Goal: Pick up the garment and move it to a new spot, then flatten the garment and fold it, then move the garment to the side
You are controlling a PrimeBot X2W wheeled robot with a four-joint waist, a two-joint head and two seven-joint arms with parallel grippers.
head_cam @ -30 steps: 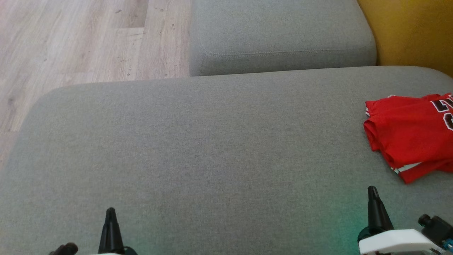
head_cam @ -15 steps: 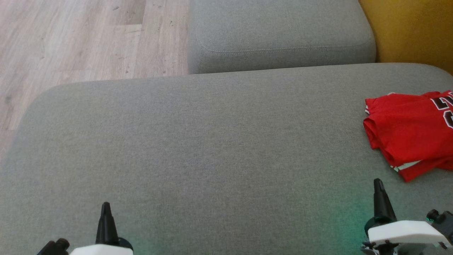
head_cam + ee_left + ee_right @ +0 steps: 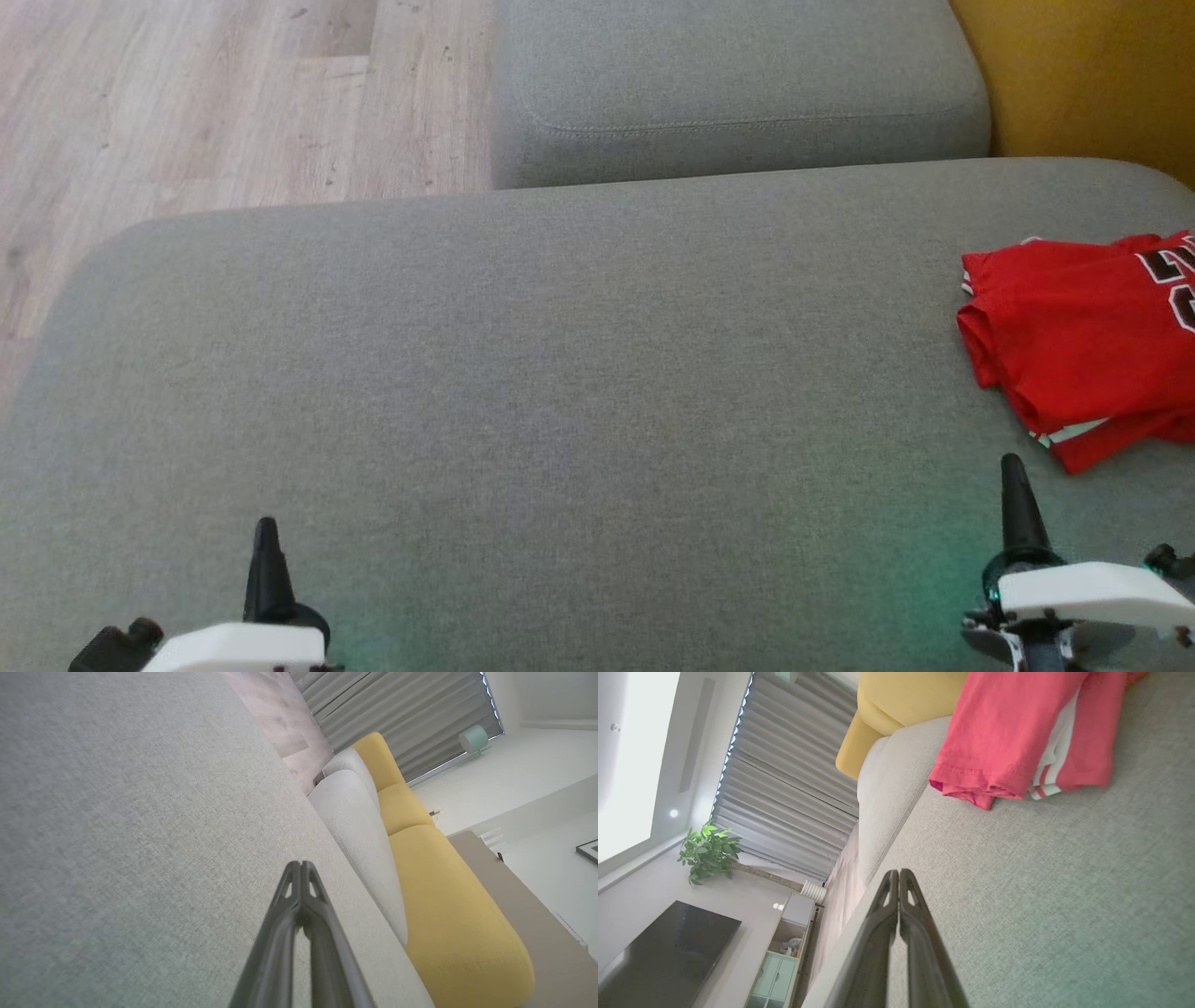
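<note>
The garment (image 3: 1083, 341) is a red jersey with white-edged black lettering, lying folded at the right edge of the grey cushion (image 3: 560, 373). In the right wrist view the garment (image 3: 1017, 732) lies beyond the fingertips with its hem and white side stripes showing. My right gripper (image 3: 1010, 464) is shut and empty, a short way in front of the garment's near corner. Its tips (image 3: 899, 872) meet above bare fabric. My left gripper (image 3: 266, 527) is shut and empty at the lower left, far from the garment. Its closed tips (image 3: 299, 864) hover over the cushion.
A second grey cushion (image 3: 738, 84) lies behind the first. A yellow cushion (image 3: 1083, 75) fills the far right corner. Wooden floor (image 3: 187, 103) runs past the left and far edges. A window blind (image 3: 784, 765), a plant (image 3: 707, 851) and a dark screen (image 3: 668, 952) stand off the sofa.
Both grippers have risen a little in the head view, staying shut. The whole picture has shifted slightly, so the camera moved. The garment lies as before.
</note>
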